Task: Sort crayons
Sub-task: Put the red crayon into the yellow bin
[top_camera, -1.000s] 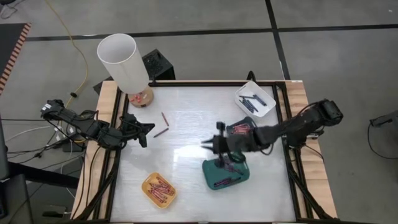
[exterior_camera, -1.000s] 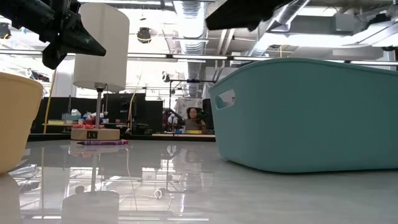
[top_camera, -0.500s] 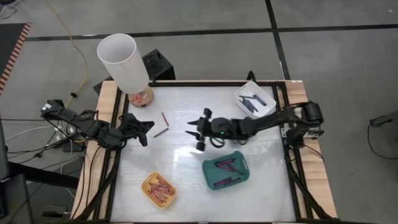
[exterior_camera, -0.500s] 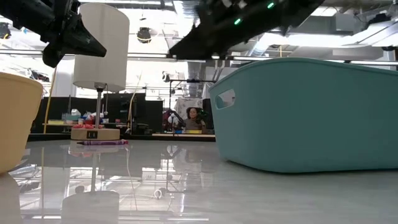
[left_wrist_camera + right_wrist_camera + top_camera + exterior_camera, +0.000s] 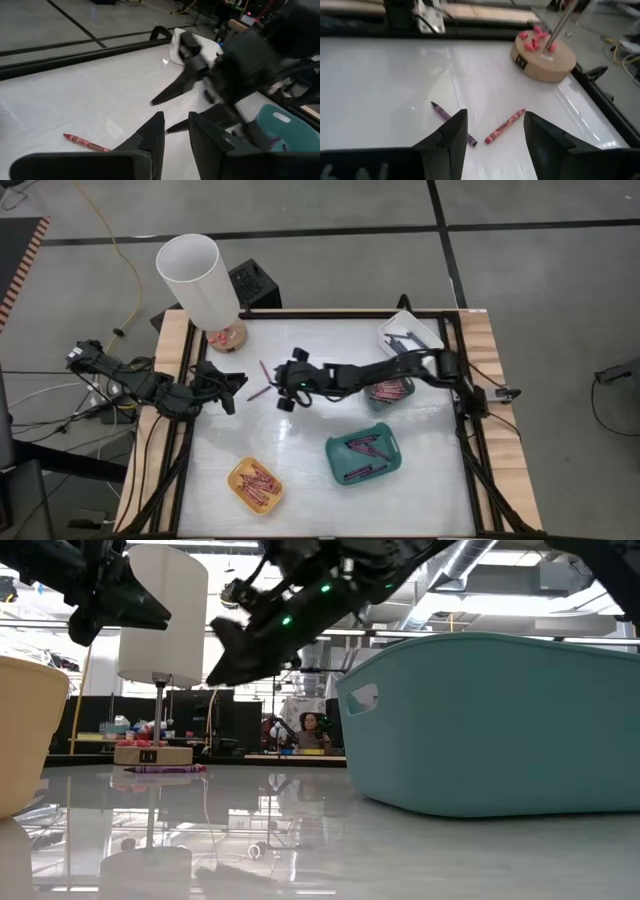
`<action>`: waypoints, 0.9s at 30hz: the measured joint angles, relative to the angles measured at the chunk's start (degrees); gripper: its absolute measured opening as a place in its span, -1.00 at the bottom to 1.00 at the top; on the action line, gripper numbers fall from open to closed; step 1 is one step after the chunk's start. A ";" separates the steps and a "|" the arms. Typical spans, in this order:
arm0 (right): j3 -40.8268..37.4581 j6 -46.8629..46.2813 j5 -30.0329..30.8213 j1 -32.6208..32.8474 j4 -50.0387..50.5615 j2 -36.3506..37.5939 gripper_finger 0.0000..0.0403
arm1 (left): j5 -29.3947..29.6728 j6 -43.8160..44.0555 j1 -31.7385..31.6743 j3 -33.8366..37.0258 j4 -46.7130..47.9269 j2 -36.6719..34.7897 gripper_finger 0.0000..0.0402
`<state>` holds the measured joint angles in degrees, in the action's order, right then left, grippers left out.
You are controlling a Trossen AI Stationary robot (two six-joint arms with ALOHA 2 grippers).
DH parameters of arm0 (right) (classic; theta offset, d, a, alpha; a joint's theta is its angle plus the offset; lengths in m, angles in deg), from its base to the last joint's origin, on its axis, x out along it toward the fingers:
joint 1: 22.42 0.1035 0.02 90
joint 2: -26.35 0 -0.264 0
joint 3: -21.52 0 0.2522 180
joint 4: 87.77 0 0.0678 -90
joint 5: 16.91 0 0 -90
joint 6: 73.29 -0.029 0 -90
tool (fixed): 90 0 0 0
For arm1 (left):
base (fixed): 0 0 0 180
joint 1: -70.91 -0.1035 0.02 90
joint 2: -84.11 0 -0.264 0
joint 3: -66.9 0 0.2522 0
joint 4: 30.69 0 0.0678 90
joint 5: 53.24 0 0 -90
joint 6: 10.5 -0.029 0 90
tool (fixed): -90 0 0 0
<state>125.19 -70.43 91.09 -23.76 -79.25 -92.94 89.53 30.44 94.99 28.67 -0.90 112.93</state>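
Two loose crayons lie flat on the white table: a purple one (image 5: 263,369) (image 5: 452,117) and a red one (image 5: 260,392) (image 5: 505,126). My right gripper (image 5: 280,387) (image 5: 495,132) hovers open just right of them, its fingers pointing toward the table's left edge, and the two crayons show ahead between them. My left gripper (image 5: 236,387) (image 5: 176,132) hangs above the table left of the crayons, slightly open and empty; the red crayon (image 5: 85,142) lies ahead of it. More crayons fill the yellow tray (image 5: 255,485), the teal tray (image 5: 363,457) and the white tray (image 5: 410,338).
A lamp with a white shade (image 5: 197,280) stands on a round wooden base (image 5: 228,335) at the far left corner, close to the loose crayons. Another teal tray (image 5: 388,390) with red crayons sits under my right arm. Bare table lies between the trays.
My right gripper has swung from above the teal tray toward the table's left edge, coming down beside the two loose crayons, and its fingers have opened on the way. The crayons and trays have stayed where they were.
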 joint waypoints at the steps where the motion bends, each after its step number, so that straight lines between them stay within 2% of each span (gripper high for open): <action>1: 1.93 -0.01 0.04 -0.15 1.59 -1.21 -0.06 | 0.02 -0.02 0.00 0.00 0.04 -0.04 -0.61; 9: 11.53 -7.50 0.24 -2.56 6.37 -9.03 -0.06 | -0.02 -0.02 0.00 0.00 0.24 -0.02 -0.58; 19: 15.85 -10.55 0.35 -4.35 6.04 -16.70 -0.06 | -0.07 0.02 -0.02 0.00 1.35 0.00 -0.58; 27: 16.33 -11.15 0.35 -4.44 4.89 -19.76 -0.06 | -0.02 0.09 -0.02 0.00 1.33 0.00 -0.58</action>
<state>141.52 -81.58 91.43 -28.20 -74.36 -112.70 89.51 30.53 94.97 28.67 0.43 112.93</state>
